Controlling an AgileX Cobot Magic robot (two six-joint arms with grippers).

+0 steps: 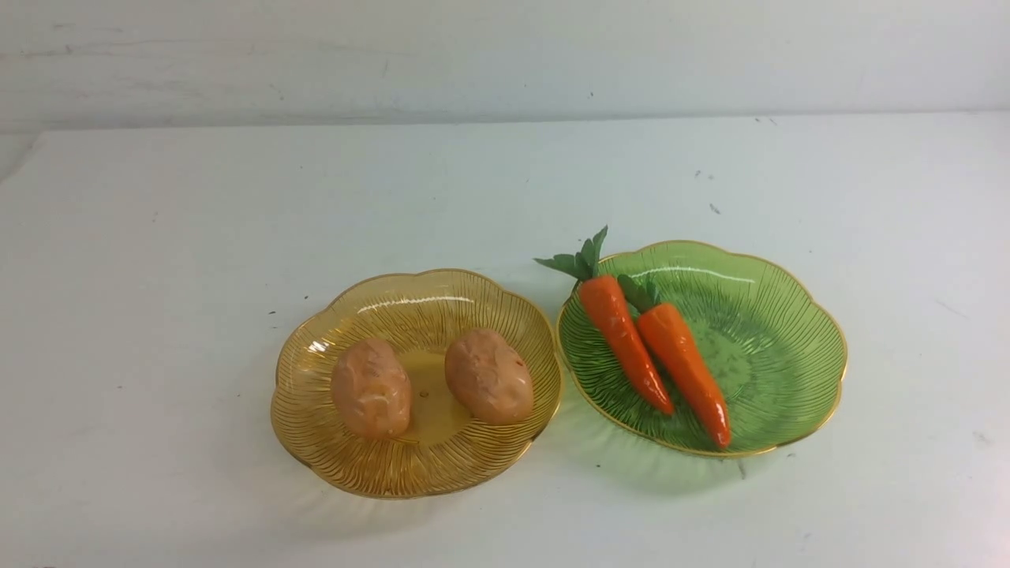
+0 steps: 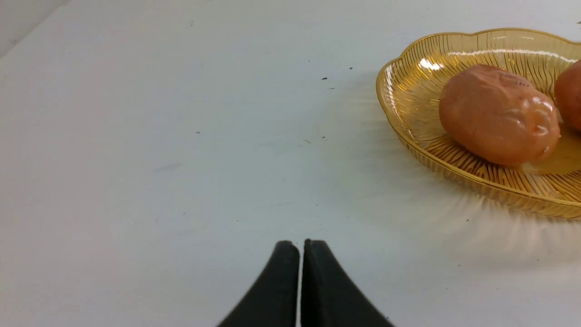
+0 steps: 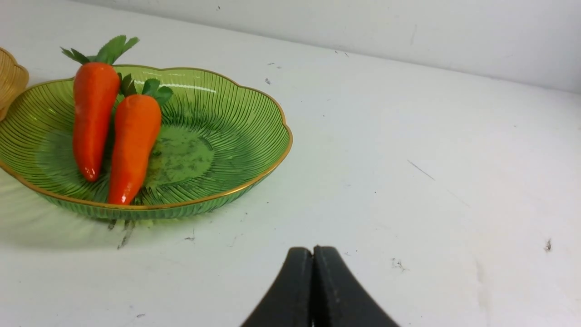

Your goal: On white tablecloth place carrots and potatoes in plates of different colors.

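Amber-yellow ribbed translucent plate with a scalloped gold rim (image 1: 387, 477) lay left of centre in the front view, low in the frame. You had both potatoes in it: one oval, tan-orange and glossy (image 1: 371, 388) on its left side, the other dimpled and oval (image 1: 489, 377) on its right, a gap between them. Right of centre sat the matching green translucent plate (image 1: 781, 379), holding two glossy orange tapered carrots, the left one (image 1: 625, 343) with its leafy top out over the rim, the right one (image 1: 685, 375) just beside it. Under everything, plain white tablecloth (image 1: 158, 355) with dark specks.

Progress: sorting looked complete, potatoes in one colour, carrots in the other. You seemed to have nothing left to place.

Tools: your left gripper (image 2: 301, 243) was closed, tips together, gripping nothing. Your right gripper (image 3: 313, 250) was likewise closed and without a load.

Views: the front camera gave you the whole layout but neither gripper. The left wrist showed its own fingertips, one potato fully, part of the other, and no carrots. The right wrist gave both carrots, its own fingertips and just a piece of the amber plate. Whether the plates' rims touched, you couldn't tell.
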